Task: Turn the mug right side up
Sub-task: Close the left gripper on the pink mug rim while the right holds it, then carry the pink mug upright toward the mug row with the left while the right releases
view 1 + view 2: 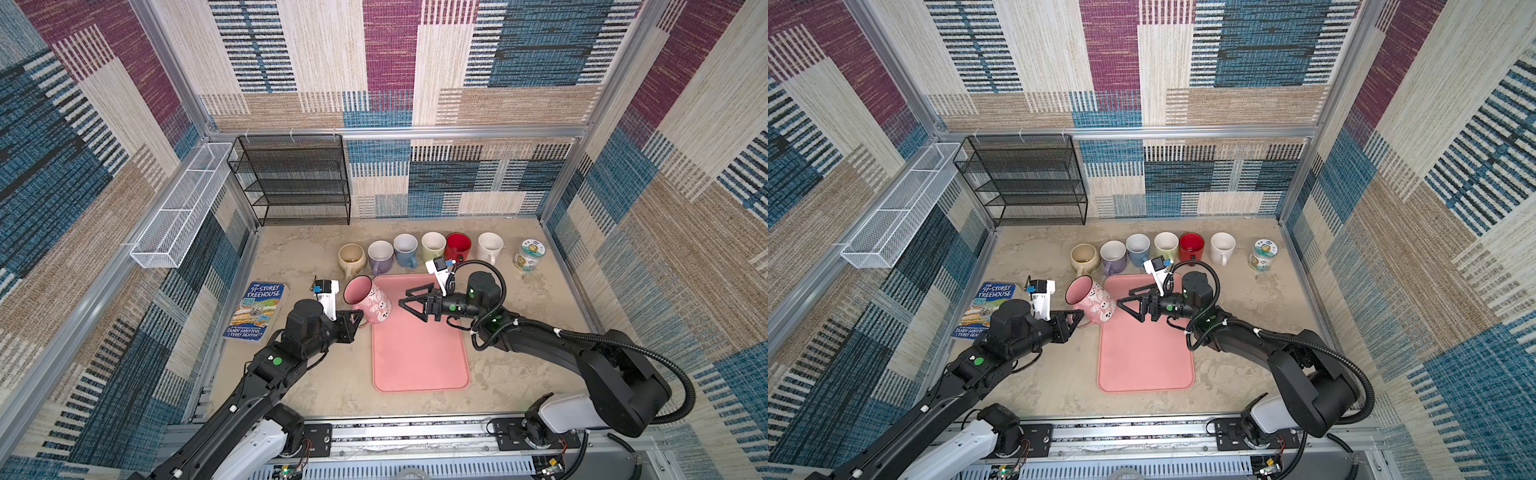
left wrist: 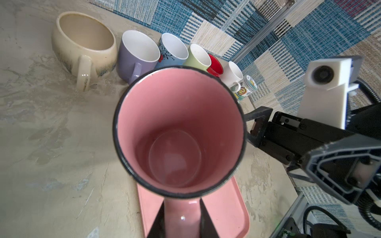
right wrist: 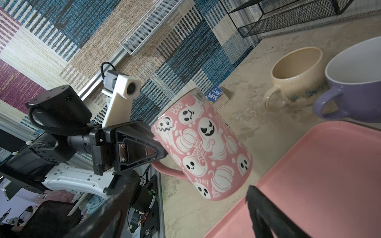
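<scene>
The pink mug with white ghosts and pumpkins is tilted, its open mouth facing up and to the far left. Its base hangs over the far left corner of the pink tray. My left gripper is shut on the mug's handle; the left wrist view looks down into the mug past the gripper. My right gripper stands open just right of the mug's base, not touching it. The right wrist view shows the mug beyond the spread right gripper.
Several upright mugs line the back of the table, from a cream one to a white one, with a printed jar at the right end. A book lies left. A black mesh shelf and white wire basket stand at the back left.
</scene>
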{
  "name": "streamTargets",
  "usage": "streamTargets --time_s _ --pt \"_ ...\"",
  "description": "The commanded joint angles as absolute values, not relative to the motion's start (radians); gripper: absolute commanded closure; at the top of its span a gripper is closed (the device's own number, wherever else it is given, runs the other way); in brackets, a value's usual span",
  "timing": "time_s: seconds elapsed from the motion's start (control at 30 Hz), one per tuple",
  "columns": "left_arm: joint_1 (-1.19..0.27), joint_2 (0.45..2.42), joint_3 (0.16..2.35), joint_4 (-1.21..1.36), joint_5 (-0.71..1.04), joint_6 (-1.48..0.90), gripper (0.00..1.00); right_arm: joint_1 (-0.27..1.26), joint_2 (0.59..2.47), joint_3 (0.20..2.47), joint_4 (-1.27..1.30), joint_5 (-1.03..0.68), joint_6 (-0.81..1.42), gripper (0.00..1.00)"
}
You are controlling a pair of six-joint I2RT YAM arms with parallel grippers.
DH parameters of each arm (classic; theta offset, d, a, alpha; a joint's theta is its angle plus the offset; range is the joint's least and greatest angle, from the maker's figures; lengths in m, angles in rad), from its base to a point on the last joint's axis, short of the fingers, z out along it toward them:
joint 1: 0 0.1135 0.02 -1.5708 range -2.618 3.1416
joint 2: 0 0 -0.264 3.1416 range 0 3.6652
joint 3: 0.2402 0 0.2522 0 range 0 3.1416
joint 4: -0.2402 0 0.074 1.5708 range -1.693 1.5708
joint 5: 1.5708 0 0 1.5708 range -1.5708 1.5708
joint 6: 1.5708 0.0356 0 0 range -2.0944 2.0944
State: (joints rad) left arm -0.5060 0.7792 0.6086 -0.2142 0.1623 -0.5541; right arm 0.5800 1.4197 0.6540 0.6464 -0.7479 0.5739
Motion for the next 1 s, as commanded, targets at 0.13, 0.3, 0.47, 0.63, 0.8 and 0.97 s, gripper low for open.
streamTargets --time_s 0.13,0.3,0.47,0.63,0.8,0.97 --pt "-0.504 0.815 0.672 -0.214 0.068 -0.509 1.00 0.578 1.375 0.631 0.627 -0.702 0.528 0.09" --pt "-0.503 0.837 0.742 -0.343 -0.035 -0.487 1.00 0.578 1.318 0.608 0.596 -0.674 0.492 0.09" --pt "-0.494 0.868 0.808 -0.479 -0.139 -0.469 1.00 0.579 1.267 0.578 0.589 -0.655 0.466 0.09" --pt "-0.442 0.915 0.871 -0.599 -0.204 -0.442 1.00 0.578 1.229 0.549 0.599 -0.637 0.456 0.09" --pt "-0.373 0.952 0.909 -0.614 -0.168 -0.376 1.00 0.579 1.201 0.541 0.601 -0.631 0.459 0.09" --pt "-0.318 0.981 0.922 -0.588 -0.156 -0.342 1.00 0.578 1.177 0.525 0.620 -0.624 0.463 0.09"
